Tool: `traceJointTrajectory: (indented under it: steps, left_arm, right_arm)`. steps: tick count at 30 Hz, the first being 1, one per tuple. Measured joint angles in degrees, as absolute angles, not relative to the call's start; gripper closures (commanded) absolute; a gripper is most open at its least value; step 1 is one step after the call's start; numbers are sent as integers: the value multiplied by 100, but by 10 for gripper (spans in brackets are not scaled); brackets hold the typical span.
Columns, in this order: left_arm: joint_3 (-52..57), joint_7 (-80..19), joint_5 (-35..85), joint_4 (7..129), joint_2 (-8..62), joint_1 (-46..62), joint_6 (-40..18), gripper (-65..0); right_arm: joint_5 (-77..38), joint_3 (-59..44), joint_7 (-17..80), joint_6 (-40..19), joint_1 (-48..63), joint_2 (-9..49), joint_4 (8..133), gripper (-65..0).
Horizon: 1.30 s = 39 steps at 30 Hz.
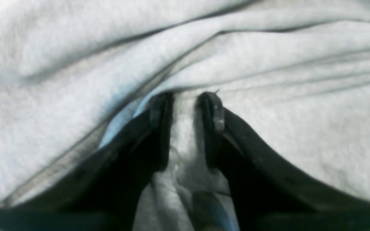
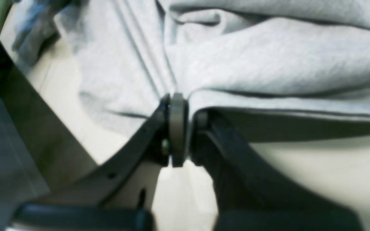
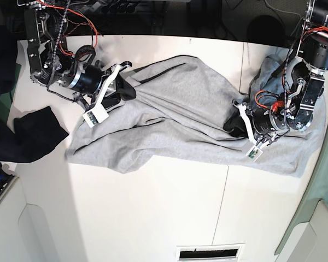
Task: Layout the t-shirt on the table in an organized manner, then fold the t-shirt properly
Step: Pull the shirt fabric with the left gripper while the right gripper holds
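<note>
The grey t-shirt (image 3: 175,109) lies crumpled in a long band across the white table (image 3: 153,207), with no lettering showing. At its left end, my right gripper (image 3: 127,87) has its jaws almost touching on a thin edge of the t-shirt (image 2: 268,64); the pinch (image 2: 188,107) sits well above the table (image 2: 300,166). At the right end, my left gripper (image 3: 233,123) rests on the cloth. The left wrist view has its black fingers (image 1: 162,106) part open over a raised ridge of t-shirt (image 1: 185,122), gripper (image 1: 186,99).
A dark navy cloth (image 3: 27,136) lies at the table's left edge, partly hanging off. Thin dark seam lines (image 3: 228,180) cross the tabletop. The table's dark edge (image 2: 27,106) runs close to the right gripper. Part of the shirt bunches under the left arm (image 3: 306,82).
</note>
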State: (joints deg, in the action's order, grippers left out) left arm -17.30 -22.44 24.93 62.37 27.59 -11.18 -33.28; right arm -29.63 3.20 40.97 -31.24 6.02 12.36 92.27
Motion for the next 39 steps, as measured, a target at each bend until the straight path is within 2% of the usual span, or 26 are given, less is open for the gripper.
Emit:
traceJointTrajectory:
  steps: [8,9,12,13,14,19,26,30,35,39]
  left_arm:
    - [-1730,-2318,2517,6235,2519,-1131,-3417,-196]
    - [-1730,-2335,2530,6235,2506,-1131,-3452,-196]
    - [-1730,-2346,2552,6233,2515,-1142,-3365,-196]
    - [-1728,-2355,2517,6233,2545,-1151,-3358,-196]
    - [-1726,-2357,2491,6235,2574,-1162,-3374,-196]
    - [-1719,-2547,2427,6399,2598,-1146,-3564,-196]
    - [-1728,-3079,3044,6858,2980,-1118,-3795,-196]
    - [-1730,-3632,3612,7511,3166,-1103,-3933,-196]
    - [-1719,-3769,3854,7874,3260,-843,-3931,-196]
    - [-1732,-3819,3607,7859,3138,-440,-3522,-196]
  right_arm:
    - [-3835,-141,4718,-3218,1256,1588,10003,0]
    - [-3835,-150,4746,-3214,1319,1586,10001,-40]
    - [-3802,-150,4807,-3216,1529,1588,9998,-313]
    - [-3756,-152,4807,-3214,1568,1599,9990,-375]
    - [-3752,-165,4810,-3214,1573,1612,9985,-408]
    - [-3680,-440,4215,-3131,1249,1603,9990,-411]
    - [-2867,-716,3835,-2497,233,1564,9784,-411]
    - [-2473,-703,3551,-2187,-646,1525,8807,-411]
    - [-1898,-707,3448,-2176,-1732,1544,7269,-411]
    - [-1737,-698,3334,-2491,-2344,1540,6018,-411]
